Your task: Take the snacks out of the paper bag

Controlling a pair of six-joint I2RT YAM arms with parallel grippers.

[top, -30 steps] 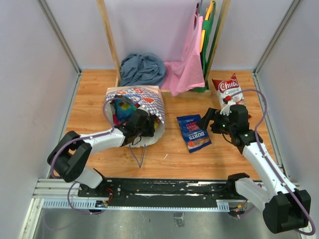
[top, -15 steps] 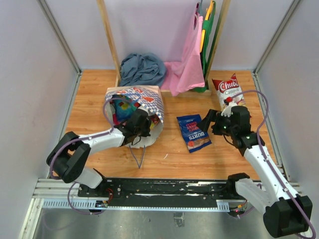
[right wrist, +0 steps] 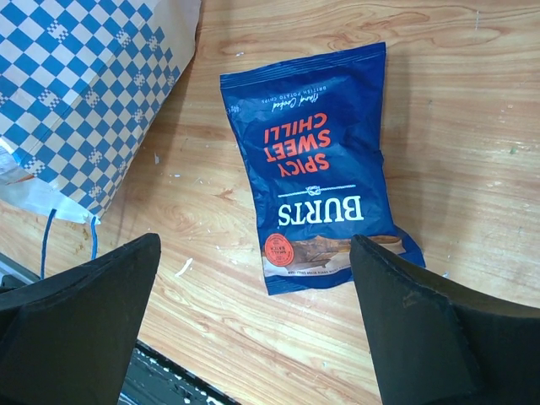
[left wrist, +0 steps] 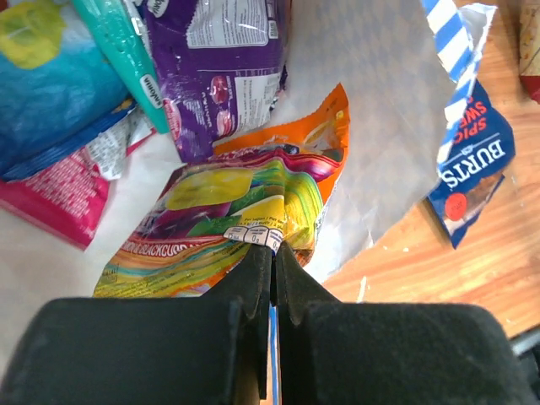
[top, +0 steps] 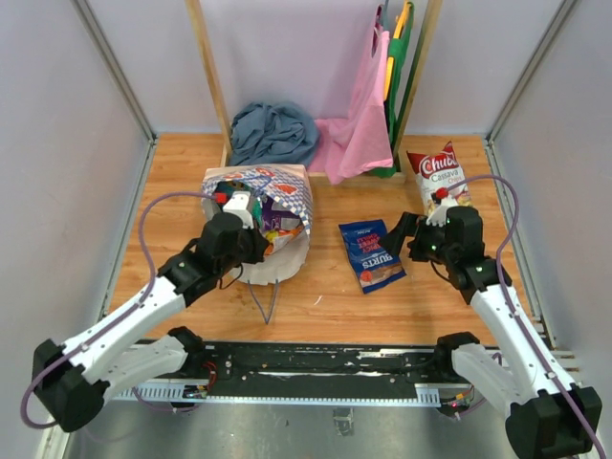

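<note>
The paper bag (top: 290, 194) lies on its side at the left-middle of the bench (top: 172, 182), with snack packets showing in its open mouth. The left pincer (left wrist: 272, 253) reaches into that mouth, its jaws pressed together on the seam edge of an orange packet (left wrist: 245, 207) printed in yellow and green. Just beyond this packet, inside the bag, sit a purple packet (left wrist: 224, 67), a teal one (left wrist: 126, 51), a light blue one (left wrist: 46, 84) and a magenta one (left wrist: 59, 202).

On the bare wood just right of the paper bag, apart from it, a dark blue Burts bag (top: 373, 254) lies flat. The right pincer (top: 406, 234) hangs above the bench beside it, jaws spread wide and holding nothing. Behind that pincer, the red-and-white Chuds bag (top: 436, 177) lies flat near the right wall.

At the back, a crumpled grey-blue cloth (top: 273, 134) rests beside a hanging pink cloth bag (top: 359, 124), with a green one (top: 400, 57) behind it.
</note>
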